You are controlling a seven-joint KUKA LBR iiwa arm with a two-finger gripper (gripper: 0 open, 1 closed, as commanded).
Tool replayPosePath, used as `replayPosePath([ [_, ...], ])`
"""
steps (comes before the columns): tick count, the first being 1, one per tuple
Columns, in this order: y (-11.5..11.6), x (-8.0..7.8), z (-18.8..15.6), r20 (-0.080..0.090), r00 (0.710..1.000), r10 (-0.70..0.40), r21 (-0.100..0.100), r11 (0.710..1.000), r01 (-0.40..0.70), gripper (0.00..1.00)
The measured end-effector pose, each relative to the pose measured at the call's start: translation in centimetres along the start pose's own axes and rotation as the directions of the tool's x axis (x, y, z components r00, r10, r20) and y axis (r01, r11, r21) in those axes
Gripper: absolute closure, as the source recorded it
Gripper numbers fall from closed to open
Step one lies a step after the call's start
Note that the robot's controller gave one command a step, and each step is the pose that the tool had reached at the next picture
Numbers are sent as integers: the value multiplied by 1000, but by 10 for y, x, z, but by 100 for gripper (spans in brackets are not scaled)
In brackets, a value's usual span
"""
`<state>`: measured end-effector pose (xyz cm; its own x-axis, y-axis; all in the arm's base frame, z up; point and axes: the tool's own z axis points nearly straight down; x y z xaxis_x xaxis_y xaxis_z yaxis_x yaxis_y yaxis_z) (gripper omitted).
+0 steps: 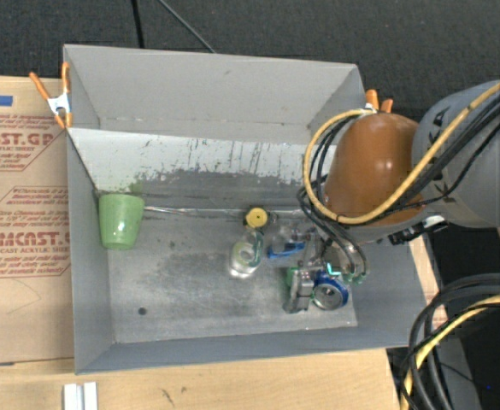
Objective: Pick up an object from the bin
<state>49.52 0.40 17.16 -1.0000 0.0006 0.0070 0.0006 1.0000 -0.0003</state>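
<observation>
Bin (147, 314): I am looking down into a grey metal bin with a scuffed floor.
Arm: It is reaching in from 3 o'clock, with its orange cover (371, 165) hanging over the 2 o'clock corner and yellow cables (318, 156) looping round it.
Gripper (305, 290): It is sitting low at 4 o'clock on the floor, near the front wall.
Pincer state: I am unable to tell whether it is wide, narrow or holding anything.
Blue round thing (329, 294): It is lying just beside the gripper, at its 3 o'clock.
Blue piece (285, 250): It is lying at 11 o'clock from the gripper, close by.
Clear cup (245, 259): It is sitting near the floor's centre, just beside the blue piece.
Yellow piece (255, 219): It is lying at 12 o'clock from the clear cup.
Green cup (120, 220): It is resting at 9 o'clock by the left wall, well apart from the rest.
</observation>
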Motion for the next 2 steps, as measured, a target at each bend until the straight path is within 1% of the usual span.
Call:
replayPosePath([
  [1, -126, -68, 103, 4, 979, -203, -10, 979, 203, 0],
  [2, -155, -84, 71, 11, 928, 372, -4, 928, -372, 0],
])
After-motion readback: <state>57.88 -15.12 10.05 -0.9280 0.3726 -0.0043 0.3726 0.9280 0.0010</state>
